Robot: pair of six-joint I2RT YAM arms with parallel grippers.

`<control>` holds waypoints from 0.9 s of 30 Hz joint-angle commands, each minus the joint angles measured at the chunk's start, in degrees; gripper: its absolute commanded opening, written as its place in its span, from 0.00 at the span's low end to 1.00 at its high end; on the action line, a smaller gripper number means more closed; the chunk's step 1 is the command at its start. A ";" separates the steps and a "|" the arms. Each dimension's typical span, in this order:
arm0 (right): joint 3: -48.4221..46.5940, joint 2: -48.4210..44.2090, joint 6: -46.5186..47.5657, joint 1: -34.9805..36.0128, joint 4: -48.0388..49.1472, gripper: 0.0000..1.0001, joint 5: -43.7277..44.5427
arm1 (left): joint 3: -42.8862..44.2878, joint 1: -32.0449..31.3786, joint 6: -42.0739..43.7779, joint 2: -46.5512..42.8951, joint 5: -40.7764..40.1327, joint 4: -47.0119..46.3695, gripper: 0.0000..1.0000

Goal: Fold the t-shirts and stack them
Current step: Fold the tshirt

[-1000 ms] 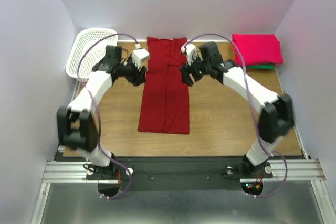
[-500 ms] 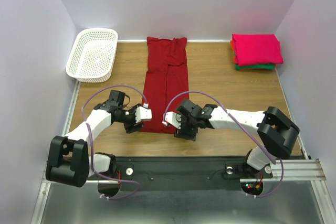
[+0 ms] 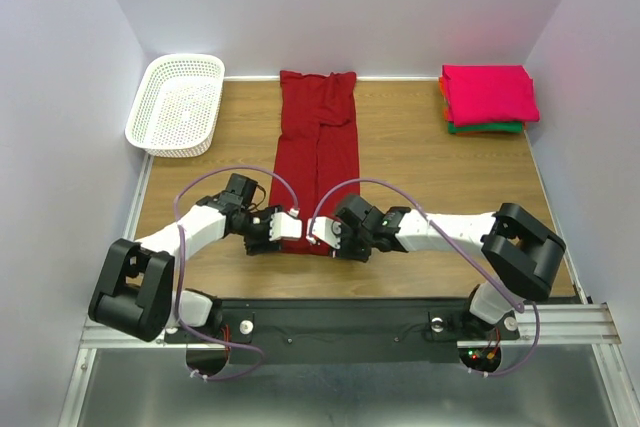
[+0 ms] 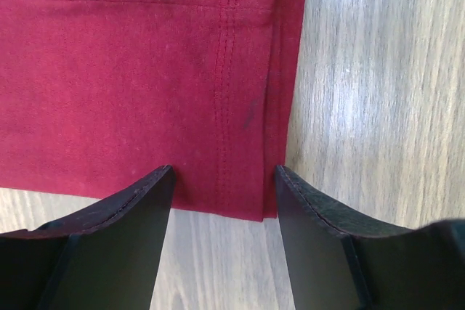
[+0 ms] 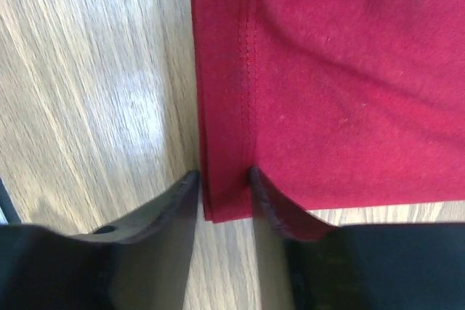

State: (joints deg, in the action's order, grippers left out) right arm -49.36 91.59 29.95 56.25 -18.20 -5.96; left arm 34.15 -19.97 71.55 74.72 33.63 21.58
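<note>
The dark red t-shirt (image 3: 318,137) lies as a long narrow strip down the middle of the table. My left gripper (image 3: 292,227) is low at its near left corner. In the left wrist view the gripper (image 4: 224,179) is open wide, with the hem corner (image 4: 240,143) lying flat between the fingers. My right gripper (image 3: 318,234) is at the near right corner. In the right wrist view it (image 5: 223,176) is open by a narrow gap, straddling the hem corner (image 5: 229,201) without pinching it. Folded pink (image 3: 488,93), orange (image 3: 443,99) and green (image 3: 486,128) t-shirts are stacked at the back right.
A white lattice basket (image 3: 178,102) stands at the back left corner. Bare wooden tabletop (image 3: 430,172) lies on both sides of the red strip. White walls close in the left, right and back. The two grippers are almost touching each other.
Both arms came down from the strip's far half to its near hem. In the last half second they moved inward onto the two near corners. The shirt has not moved.
</note>
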 commanded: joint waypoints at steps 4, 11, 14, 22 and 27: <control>4.28 2.89 -0.25 0.44 3.34 0.13 4.37 | -2.51 -2.53 2.02 -0.45 -4.71 0.04 0.59; 4.63 1.93 -1.48 0.53 3.08 0.00 5.69 | 0.39 -2.62 2.28 -2.73 -2.08 4.78 0.62; 4.89 1.75 -1.65 0.53 2.99 0.01 5.78 | 2.31 -2.62 2.54 -4.93 0.12 7.58 0.65; 5.24 1.13 -1.65 0.53 2.90 0.01 5.69 | 4.35 -2.71 2.72 -5.11 2.06 11.82 0.65; 5.77 1.40 -1.65 0.53 2.90 0.01 5.69 | 1.45 -2.89 2.37 -1.95 -0.13 9.01 0.64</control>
State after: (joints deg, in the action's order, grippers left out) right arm -46.81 91.00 28.47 56.73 -11.88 -2.59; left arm 37.21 -22.20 73.47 71.40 33.71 30.46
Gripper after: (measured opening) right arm 0.043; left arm 0.647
